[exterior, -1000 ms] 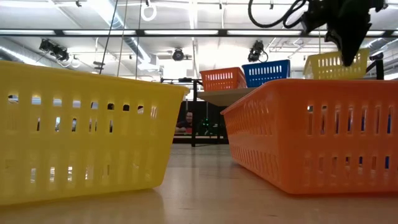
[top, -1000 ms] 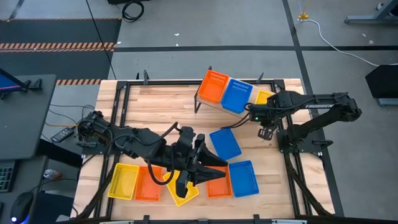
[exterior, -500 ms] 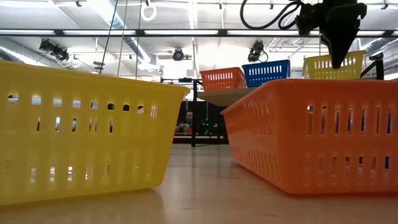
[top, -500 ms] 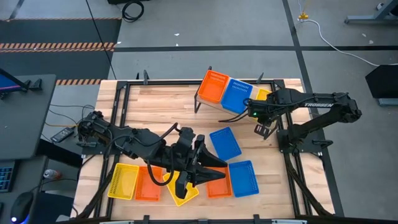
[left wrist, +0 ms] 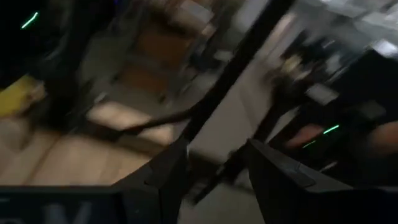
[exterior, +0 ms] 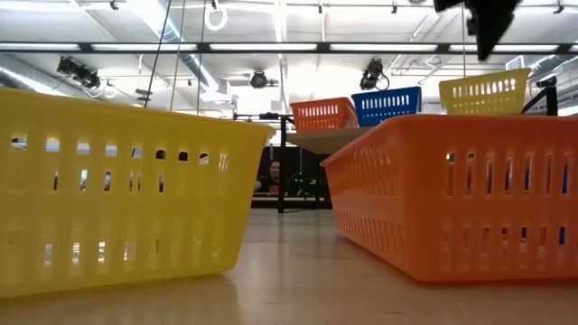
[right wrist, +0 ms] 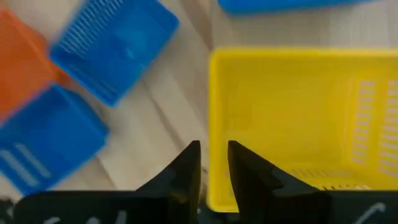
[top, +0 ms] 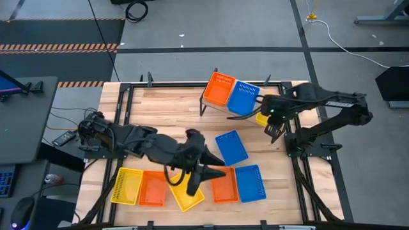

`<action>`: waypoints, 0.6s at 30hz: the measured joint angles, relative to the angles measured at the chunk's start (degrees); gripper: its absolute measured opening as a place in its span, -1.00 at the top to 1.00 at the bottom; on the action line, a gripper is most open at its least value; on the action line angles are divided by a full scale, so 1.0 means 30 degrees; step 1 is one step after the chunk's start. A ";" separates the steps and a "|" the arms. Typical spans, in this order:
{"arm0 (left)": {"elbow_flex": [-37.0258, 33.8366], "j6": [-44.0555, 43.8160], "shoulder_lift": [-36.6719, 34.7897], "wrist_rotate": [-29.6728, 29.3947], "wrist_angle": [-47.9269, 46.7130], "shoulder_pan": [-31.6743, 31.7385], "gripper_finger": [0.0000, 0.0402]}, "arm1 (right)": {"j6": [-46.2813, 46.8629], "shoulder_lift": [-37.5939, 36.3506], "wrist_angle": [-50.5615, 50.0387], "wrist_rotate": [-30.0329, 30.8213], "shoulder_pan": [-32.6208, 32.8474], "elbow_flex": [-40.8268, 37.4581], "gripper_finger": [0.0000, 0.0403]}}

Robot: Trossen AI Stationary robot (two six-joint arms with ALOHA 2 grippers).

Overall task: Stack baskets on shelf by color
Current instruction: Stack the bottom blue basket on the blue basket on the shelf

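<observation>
The shelf (top: 211, 101) stands at the far side and carries an orange basket (top: 220, 88), a blue basket (top: 243, 97) and a yellow basket (right wrist: 298, 124), each resting on its base. My right gripper (right wrist: 214, 165) hangs just above the yellow basket's wall, open by a narrow gap; in the low view it (exterior: 483, 50) is clear of the rim (exterior: 485, 77). My left gripper (left wrist: 214, 177) is open and holds nothing; it hovers (top: 214, 171) over the near baskets. On the tabletop lie two yellow (top: 126, 185), two orange (top: 153, 188) and two blue baskets (top: 231, 147).
The near row runs yellow, orange, yellow (top: 185, 197), orange (top: 223, 188), blue (top: 250, 183). The low view is filled by a yellow basket (exterior: 117, 199) and an orange one (exterior: 461, 194). Black frame rails (top: 124, 115) edge the slatted tabletop. Bare wood lies left of the shelf.
My right gripper has risen straight up from the yellow basket on the shelf; the basket has stayed in place on the plank. My left arm has shifted a little above the near baskets.
</observation>
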 joint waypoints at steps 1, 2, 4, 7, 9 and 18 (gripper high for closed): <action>0.0000 -0.0235 -0.0046 0.0272 -0.1104 0.0095 0.14 | 0.0340 0.0022 0.0000 -0.0002 0.0241 0.0529 0.53; 0.0000 -0.0537 -0.0139 0.0584 -0.2312 0.0169 0.14 | 0.0747 0.0029 0.0031 -0.0058 0.0547 0.1047 0.50; 0.0000 -0.1164 -0.0264 0.1124 -0.5097 0.0147 0.14 | 0.1681 0.0056 0.0140 -0.0077 0.1311 0.1943 0.43; 0.0000 -0.2019 -0.0269 0.1819 -0.8751 -0.0001 0.14 | 0.3132 0.0173 0.0533 -0.0290 0.2546 0.2635 0.31; -0.0007 -0.2447 -0.0262 0.2214 -1.0259 -0.0202 0.14 | 0.4155 0.0175 0.1125 -0.0635 0.3361 0.2741 0.24; 0.0000 -0.5363 0.0385 0.2752 -1.2786 -0.1911 0.14 | 0.5829 0.0553 0.4019 -0.2000 0.6857 0.2741 0.07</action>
